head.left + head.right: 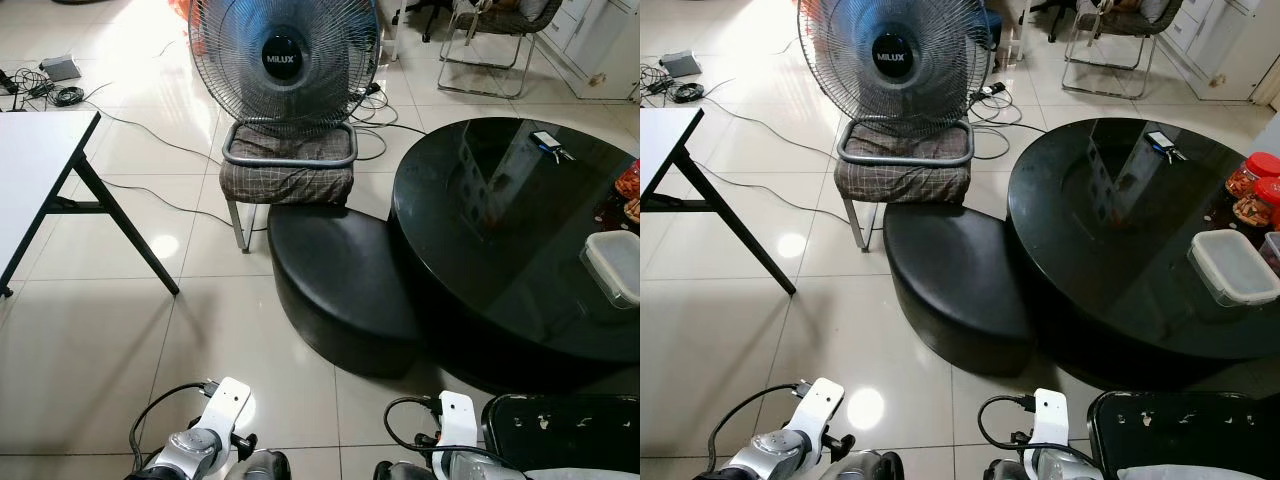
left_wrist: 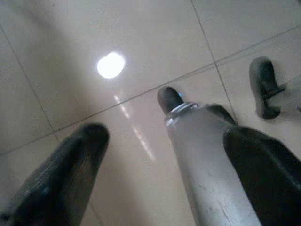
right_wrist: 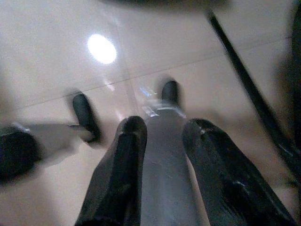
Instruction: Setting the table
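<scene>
A round black glass table [image 1: 500, 220] stands ahead on my right. On its right side lie a clear lidded container [image 1: 1235, 265] and red-lidded jars [image 1: 1252, 190]; a small device [image 1: 548, 143] rests at its far edge. Both arms hang low at the bottom of the head views, the left wrist [image 1: 205, 440] and the right wrist [image 1: 450, 435]. In the left wrist view my left gripper [image 2: 164, 136] points at the tiled floor, its fingers [image 2: 70, 174] wide apart and holding nothing. My right gripper [image 3: 165, 126] also points down, fingers [image 3: 117, 174] apart and holding nothing.
A black ottoman [image 1: 335, 275] is tucked against the round table. Behind it a fan [image 1: 285, 60] stands on a cushioned chair [image 1: 288, 170]. A white folding table [image 1: 35, 170] is at my left, cables [image 1: 150, 135] cross the floor, and a black glossy object [image 1: 560, 430] sits by my right side.
</scene>
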Robot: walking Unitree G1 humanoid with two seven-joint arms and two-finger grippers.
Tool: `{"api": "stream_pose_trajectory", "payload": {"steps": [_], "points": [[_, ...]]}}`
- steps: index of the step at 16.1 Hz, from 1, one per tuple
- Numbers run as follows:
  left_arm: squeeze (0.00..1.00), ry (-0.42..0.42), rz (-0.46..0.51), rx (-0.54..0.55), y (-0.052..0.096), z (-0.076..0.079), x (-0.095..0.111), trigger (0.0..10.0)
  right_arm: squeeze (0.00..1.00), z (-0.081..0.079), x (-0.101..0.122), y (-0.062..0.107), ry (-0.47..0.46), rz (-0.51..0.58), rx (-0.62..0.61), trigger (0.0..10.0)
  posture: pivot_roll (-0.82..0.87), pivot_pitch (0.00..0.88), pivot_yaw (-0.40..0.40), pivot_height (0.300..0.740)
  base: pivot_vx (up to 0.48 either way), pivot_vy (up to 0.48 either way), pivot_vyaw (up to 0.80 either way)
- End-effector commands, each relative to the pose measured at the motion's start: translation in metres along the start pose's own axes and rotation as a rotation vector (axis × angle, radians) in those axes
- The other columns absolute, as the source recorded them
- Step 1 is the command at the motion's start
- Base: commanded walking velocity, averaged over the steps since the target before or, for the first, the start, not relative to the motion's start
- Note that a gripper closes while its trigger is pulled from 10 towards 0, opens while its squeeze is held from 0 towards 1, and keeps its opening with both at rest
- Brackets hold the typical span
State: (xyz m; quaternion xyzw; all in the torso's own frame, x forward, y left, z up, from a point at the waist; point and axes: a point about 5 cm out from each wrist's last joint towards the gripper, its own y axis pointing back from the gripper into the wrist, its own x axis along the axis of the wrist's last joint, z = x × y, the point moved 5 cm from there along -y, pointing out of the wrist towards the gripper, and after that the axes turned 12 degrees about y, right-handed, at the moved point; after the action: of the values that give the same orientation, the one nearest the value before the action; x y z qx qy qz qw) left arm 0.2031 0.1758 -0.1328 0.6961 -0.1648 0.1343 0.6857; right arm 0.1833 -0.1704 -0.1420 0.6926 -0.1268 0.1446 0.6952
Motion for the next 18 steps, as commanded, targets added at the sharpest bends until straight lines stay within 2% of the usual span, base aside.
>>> {"api": "stream_pose_trajectory", "payload": {"steps": [1, 3, 5, 6, 7, 8, 9, 10, 11, 12, 13, 14, 15, 16, 18], "points": [[0.0, 0.043, -0.099, 0.05, 0.0, 0.013, -0.027, 10.0, 0.0, 0.018, -0.021, 0.002, 0.037, -0.088, -0.071, 10.0, 0.06, 0.039, -0.028, 0.74, 0.0, 0.0, 0.0], [0.0, 0.023, -0.097, 0.05, 0.0, 0.013, -0.027, 10.0, 0.0, 0.022, -0.024, 0.002, 0.046, -0.096, -0.084, 10.0, 0.06, 0.038, -0.031, 0.74, 0.0, 0.0, 0.0], [0.0, 0.023, -0.08, 0.061, -0.001, 0.011, -0.022, 10.0, 0.0, 0.02, -0.014, 0.002, 0.008, -0.045, -0.076, 10.0, 0.06, 0.037, -0.03, 0.74, 0.0, 0.0, 0.0], [1.0, 0.032, -0.019, 0.059, -0.001, 0.012, -0.005, 10.0, 1.0, 0.03, 0.006, 0.003, -0.004, 0.033, -0.135, 10.0, 0.06, 0.035, -0.027, 0.74, 0.0, 0.0, 0.0], [1.0, 0.016, 0.054, 0.055, -0.001, 0.013, 0.015, 10.0, 1.0, 0.033, 0.026, 0.004, -0.005, 0.106, -0.142, 10.0, 0.06, 0.038, -0.021, 0.74, 0.0, 0.0, 0.0], [1.0, -0.013, 0.444, 0.093, 0.021, -0.009, 0.116, 10.0, 1.0, 0.047, 0.117, 0.026, 0.077, 0.452, -0.199, 10.0, 0.06, 0.04, -0.017, 0.74, 0.0, 0.0, 0.0], [1.0, 0.066, 0.767, 0.082, 0.064, -0.023, 0.191, 10.0, 1.0, 0.053, 0.195, 0.074, 0.095, 0.805, -0.232, 10.0, 0.05, 0.042, 0.0, 0.74, 0.0, 0.0, 0.0], [1.0, 0.118, 0.95, 0.061, 0.104, -0.033, 0.228, 10.0, 1.0, 0.044, 0.239, 0.124, 0.099, 1.034, -0.192, 10.0, 0.05, 0.044, 0.003, 0.74, 0.0, 0.0, 0.0], [1.0, 0.118, 1.066, 0.044, 0.138, -0.036, 0.249, 10.0, 1.0, 0.031, 0.26, 0.164, 0.12, 1.183, -0.153, 10.0, 0.04, 0.04, 0.021, 0.74, 0.0, 0.0, 0.0], [1.0, 0.095, 1.159, 0.034, 0.17, -0.035, 0.263, 10.0, 1.0, 0.02, 0.27, 0.2, 0.184, 1.3, -0.162, 10.0, 0.03, 0.04, 0.024, 0.74, 0.0, 0.0, 0.0], [1.0, 0.094, 1.2, 0.018, 0.183, -0.031, 0.266, 10.0, 1.0, 0.018, 0.27, 0.214, 0.232, 1.345, -0.206, 10.0, 0.02, 0.029, 0.032, 0.74, 0.0, 0.0, 0.8], [1.0, 0.076, 1.249, -0.028, 0.203, -0.017, 0.261, 10.0, 1.0, 0.013, 0.259, 0.234, 0.254, 1.391, -0.205, 10.0, 0.01, 0.013, 0.022, 0.74, 0.0, 0.0, 0.8], [1.0, 0.046, 1.274, -0.073, 0.218, -0.003, 0.253, 10.0, 1.0, 0.008, 0.247, 0.24, 0.251, 1.387, -0.176, 10.0, 0.01, 0.01, 0.019, 0.74, 0.0, 0.0, 0.8], [1.0, -0.004, 1.294, -0.077, 0.228, 0.005, 0.246, 10.0, 1.0, 0.0, 0.239, 0.239, 0.266, 1.362, -0.151, 10.0, 0.01, 0.017, 0.007, 0.74, 0.0, 0.0, 0.8], [1.0, -0.01, 1.264, -0.023, 0.227, 0.002, 0.232, 10.0, 1.0, -0.011, 0.232, 0.236, 0.28, 1.329, -0.105, 10.0, 0.04, 0.014, -0.015, 0.74, 0.0, 0.0, 0.8]]}}
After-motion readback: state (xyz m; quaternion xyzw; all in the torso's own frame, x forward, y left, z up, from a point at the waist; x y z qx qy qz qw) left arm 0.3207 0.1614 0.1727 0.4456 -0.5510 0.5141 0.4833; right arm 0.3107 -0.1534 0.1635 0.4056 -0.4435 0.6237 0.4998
